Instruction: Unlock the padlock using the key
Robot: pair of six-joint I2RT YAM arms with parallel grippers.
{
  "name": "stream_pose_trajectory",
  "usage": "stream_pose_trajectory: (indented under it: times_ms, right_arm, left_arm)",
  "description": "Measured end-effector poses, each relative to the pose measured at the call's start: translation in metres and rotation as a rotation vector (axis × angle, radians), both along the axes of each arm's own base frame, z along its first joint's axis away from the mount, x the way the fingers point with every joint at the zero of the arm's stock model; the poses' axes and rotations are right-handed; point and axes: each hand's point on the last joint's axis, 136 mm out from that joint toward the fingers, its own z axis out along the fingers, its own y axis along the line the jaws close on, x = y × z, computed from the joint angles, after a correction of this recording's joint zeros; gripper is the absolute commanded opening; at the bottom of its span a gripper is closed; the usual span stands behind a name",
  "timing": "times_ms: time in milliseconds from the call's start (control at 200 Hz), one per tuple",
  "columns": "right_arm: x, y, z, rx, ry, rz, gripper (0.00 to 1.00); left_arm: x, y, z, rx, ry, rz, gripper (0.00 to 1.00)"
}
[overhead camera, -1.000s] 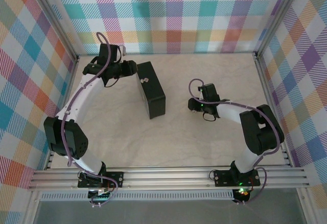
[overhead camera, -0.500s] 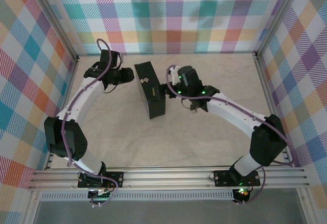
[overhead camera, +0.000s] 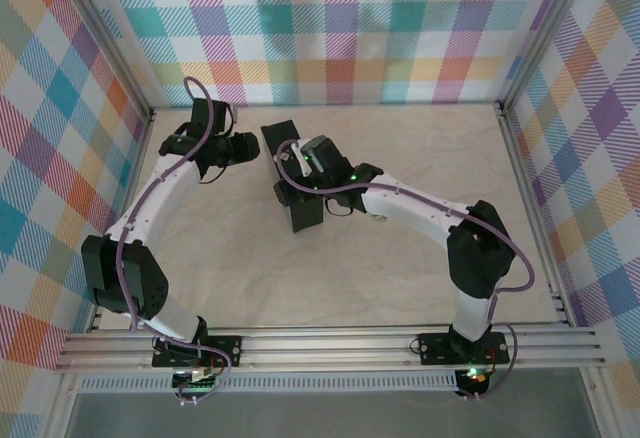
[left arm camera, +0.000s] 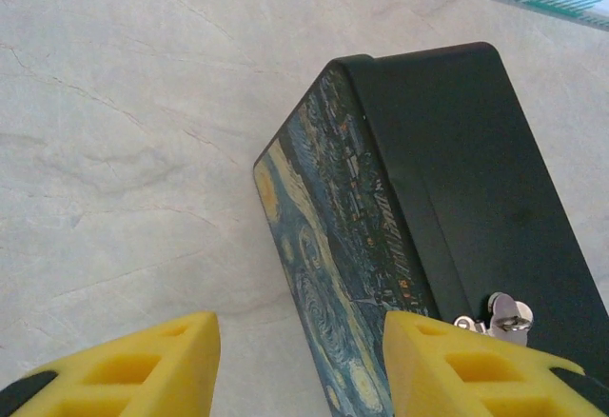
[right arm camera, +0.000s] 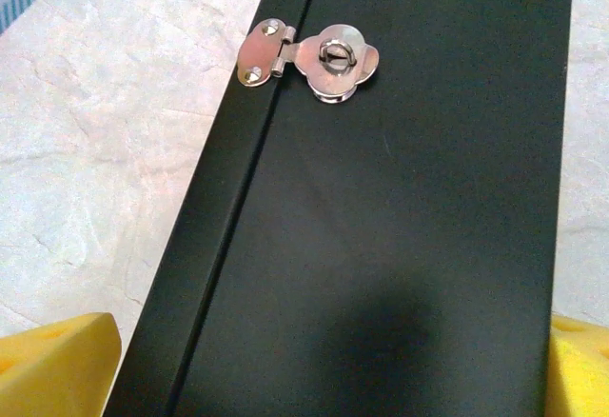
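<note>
Right gripper (right arm camera: 319, 362) is hanging low over the black box (right arm camera: 400, 246). I am seeing its yellow fingertips (right arm camera: 57, 365) spread wide, one at each side of the box's upturned dark face, clamping nothing. Toward the far end of that face a silvery hasp (right arm camera: 314, 60) is lying folded flat across the seam, with its staple ring poking up through it. From above, I am watching the box resting on the pale marbled table (overhead camera: 400, 288), its long axis running away from me at a slight slant, while the right arm is reaching in from the right and covering its middle. Farther on, the left gripper (left arm camera: 295, 365) is hovering just beside the box's far end. Its fingers are parted, with table and the edge of the starry blue-and-yellow lid (left arm camera: 324, 274) showing between them, and they are holding nothing. The lid is facing that left side. Where the padlock and the key are lying I cannot tell. Behind everything, the plaid wall (overhead camera: 340, 28) is closing off the back.
</note>
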Motion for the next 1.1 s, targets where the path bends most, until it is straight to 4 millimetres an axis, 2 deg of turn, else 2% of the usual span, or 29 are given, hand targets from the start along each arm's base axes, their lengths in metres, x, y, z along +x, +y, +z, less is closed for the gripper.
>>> stream_pose_trajectory:
  times_ms: [215,440,510,640,770,930,1100]
  right_arm:
    - [0.002,0.0,-0.003,0.0,0.012,-0.025,0.85]
    - [0.009,-0.006,-0.002,0.083,0.045,-0.083,0.82]
    - [0.012,-0.017,0.0,0.168,0.088,-0.115,0.82]
    - [0.023,-0.049,-0.002,0.343,0.196,-0.187,0.85]
    - [0.024,-0.076,-0.012,0.502,0.278,-0.212,0.88]
    - [0.025,-0.099,-0.025,0.672,0.33,-0.229,0.89]
    - [0.021,-0.094,-0.038,0.78,0.386,-0.205,0.89]
  left_arm:
    - [0.0,0.002,0.0,0.0,-0.001,0.005,0.48]
    - [-0.002,0.002,0.005,-0.005,-0.012,0.002,0.48]
    - [-0.003,0.002,0.01,-0.006,-0.021,-0.001,0.48]
    - [-0.009,-0.001,0.019,-0.028,-0.036,-0.019,0.47]
    - [-0.014,-0.017,0.024,-0.088,-0.036,-0.074,0.46]
    - [-0.025,-0.044,0.006,-0.152,0.012,-0.132,0.46]
    - [-0.028,-0.06,-0.014,-0.188,0.068,-0.153,0.46]
